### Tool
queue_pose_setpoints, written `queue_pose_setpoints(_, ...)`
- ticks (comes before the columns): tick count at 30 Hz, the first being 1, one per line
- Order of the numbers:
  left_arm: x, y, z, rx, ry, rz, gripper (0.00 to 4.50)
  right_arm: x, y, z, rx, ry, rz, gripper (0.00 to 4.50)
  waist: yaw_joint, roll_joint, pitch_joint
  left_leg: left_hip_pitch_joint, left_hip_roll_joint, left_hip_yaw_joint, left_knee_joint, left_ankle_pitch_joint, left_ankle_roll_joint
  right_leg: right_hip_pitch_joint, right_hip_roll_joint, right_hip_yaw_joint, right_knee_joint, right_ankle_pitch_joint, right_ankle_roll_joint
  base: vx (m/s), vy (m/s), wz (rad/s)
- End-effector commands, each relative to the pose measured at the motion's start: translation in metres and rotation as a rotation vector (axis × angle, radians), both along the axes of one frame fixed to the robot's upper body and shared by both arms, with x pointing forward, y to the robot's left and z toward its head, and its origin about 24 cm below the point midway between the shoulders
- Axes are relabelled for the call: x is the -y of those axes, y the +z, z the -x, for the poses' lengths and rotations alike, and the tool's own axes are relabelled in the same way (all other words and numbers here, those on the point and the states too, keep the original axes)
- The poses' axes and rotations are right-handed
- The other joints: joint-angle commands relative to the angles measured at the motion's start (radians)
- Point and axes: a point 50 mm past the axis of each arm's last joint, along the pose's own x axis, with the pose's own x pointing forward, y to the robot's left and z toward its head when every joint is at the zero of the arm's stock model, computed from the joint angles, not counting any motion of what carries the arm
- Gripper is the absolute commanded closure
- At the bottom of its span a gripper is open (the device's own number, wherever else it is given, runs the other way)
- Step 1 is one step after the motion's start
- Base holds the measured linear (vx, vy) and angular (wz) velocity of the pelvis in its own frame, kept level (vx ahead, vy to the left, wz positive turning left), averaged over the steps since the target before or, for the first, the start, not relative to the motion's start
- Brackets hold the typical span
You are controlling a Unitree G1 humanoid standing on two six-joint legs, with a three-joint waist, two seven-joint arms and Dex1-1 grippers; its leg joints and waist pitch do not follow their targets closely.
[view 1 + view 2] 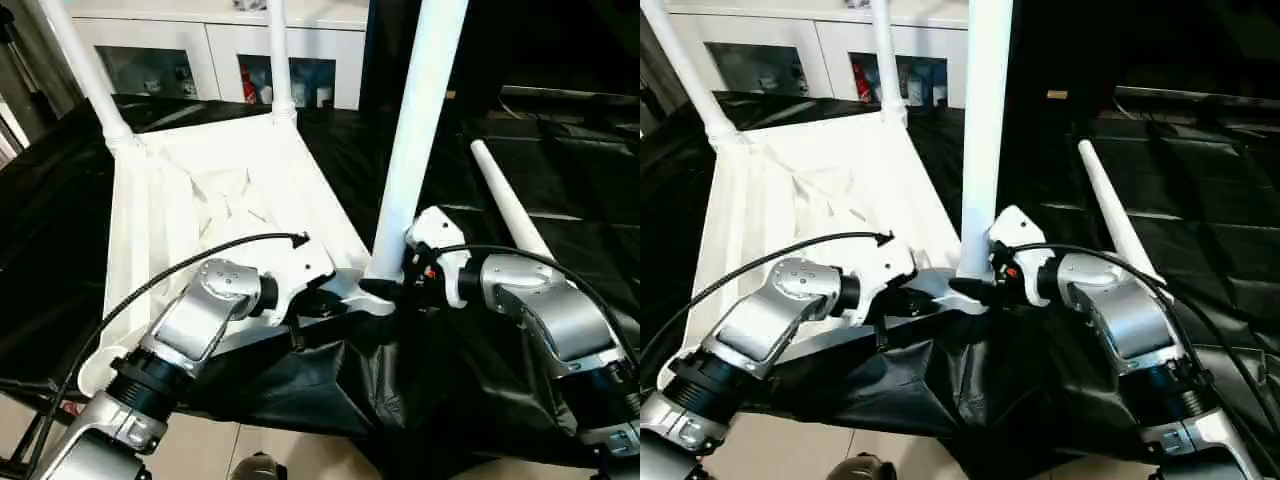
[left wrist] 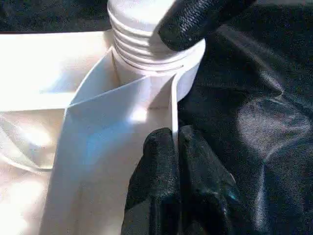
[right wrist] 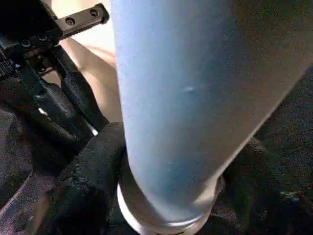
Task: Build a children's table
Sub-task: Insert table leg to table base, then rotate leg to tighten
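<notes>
The white plastic rectangular tabletop [image 1: 230, 200] lies ribbed side up on the black-draped work table [image 1: 560, 190], with two white tubular legs [image 1: 85, 70] upright in its far corner sockets. The left gripper [image 2: 173, 147], forearm bent inward, pinches the tabletop's thin near wall between closed fingers. The right gripper [image 1: 385, 288], reaching in from the right, clamps the base of a third upright white leg [image 1: 415, 130] at the near corner socket [image 2: 188, 81]. A fourth white leg [image 1: 510, 215] lies loose on the cloth, right of the tabletop.
</notes>
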Motion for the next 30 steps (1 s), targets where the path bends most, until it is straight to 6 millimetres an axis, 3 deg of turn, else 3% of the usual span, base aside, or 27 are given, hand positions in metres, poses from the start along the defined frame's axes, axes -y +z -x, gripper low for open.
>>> queue_pose_setpoints(1,0.015,0.021,0.003,0.078,-0.099,0.083,4.5,-0.002,-0.008,0.003,-0.023,0.014,0.004,1.72,-0.003,-0.014,-0.085,0.015,0.055,-0.017,-0.066,-0.164,0.041,0.061,-0.072,0.057,-0.058,-0.285,-0.158,0.0,0.0,0.0)
queue_pose_setpoints(14,0.014,0.019,-0.002,0.076,-0.043,0.073,4.5,-0.006,-0.02,0.007,-0.086,-0.017,-0.06,2.35,-0.005,-0.011,-0.083,0.016,0.054,-0.02,-0.067,-0.204,0.029,0.059,-0.071,0.057,-0.062,-0.329,-0.148,0.0,0.0,0.0)
queue_pose_setpoints(17,0.015,0.014,-0.017,0.099,0.136,0.056,4.5,-0.009,-0.034,0.004,-0.135,-0.133,-0.129,2.43,-0.009,-0.013,-0.082,0.016,0.052,-0.018,-0.067,-0.212,0.022,0.057,-0.07,0.056,-0.067,-0.34,-0.149,0.0,0.0,0.0)
queue_pose_setpoints(22,0.022,0.008,-0.033,0.08,0.348,0.063,4.5,-0.018,-0.05,-0.005,-0.186,-0.332,-0.198,2.46,-0.015,-0.015,-0.08,0.021,0.049,-0.023,-0.07,-0.256,-0.001,0.057,-0.074,0.05,-0.079,-0.433,-0.112,0.0,0.0,0.0)
queue_pose_setpoints(23,0.028,0.005,-0.037,0.078,0.395,0.052,4.5,-0.023,-0.055,-0.01,-0.202,-0.427,-0.209,2.46,-0.022,-0.01,-0.077,0.02,0.047,-0.023,-0.071,-0.269,-0.005,0.054,-0.073,0.051,-0.083,-0.446,-0.107,0.0,0.0,0.0)
queue_pose_setpoints(24,0.032,0.003,-0.038,0.077,0.422,0.043,4.5,-0.027,-0.059,-0.014,-0.214,-0.486,-0.212,2.46,-0.033,-0.013,-0.074,0.025,0.042,-0.024,-0.071,-0.307,-0.013,0.052,-0.072,0.043,-0.093,-0.501,-0.096,0.0,0.0,0.0)
queue_pose_setpoints(27,0.047,0.0,-0.041,0.084,0.481,0.032,4.5,-0.043,-0.064,-0.024,-0.23,-0.626,-0.209,2.46,-0.055,-0.007,-0.067,0.041,0.035,-0.031,-0.071,-0.399,-0.027,0.049,-0.071,0.027,-0.119,-0.635,-0.039,0.0,0.0,0.0)
queue_pose_setpoints(28,0.051,0.0,-0.041,0.09,0.488,0.028,4.5,-0.048,-0.063,-0.026,-0.23,-0.635,-0.211,2.46,-0.06,-0.006,-0.067,0.045,0.036,-0.032,-0.07,-0.41,-0.028,0.049,-0.073,0.024,-0.122,-0.646,-0.032,0.0,0.0,0.0)
queue_pose_setpoints(30,0.056,0.0,-0.041,0.108,0.504,0.021,4.5,-0.061,-0.059,-0.03,-0.229,-0.634,-0.221,2.46,-0.071,-0.001,-0.072,0.039,0.04,-0.039,-0.077,-0.412,-0.021,0.063,-0.073,0.016,-0.124,-0.608,-0.023,0.0,0.0,0.0)
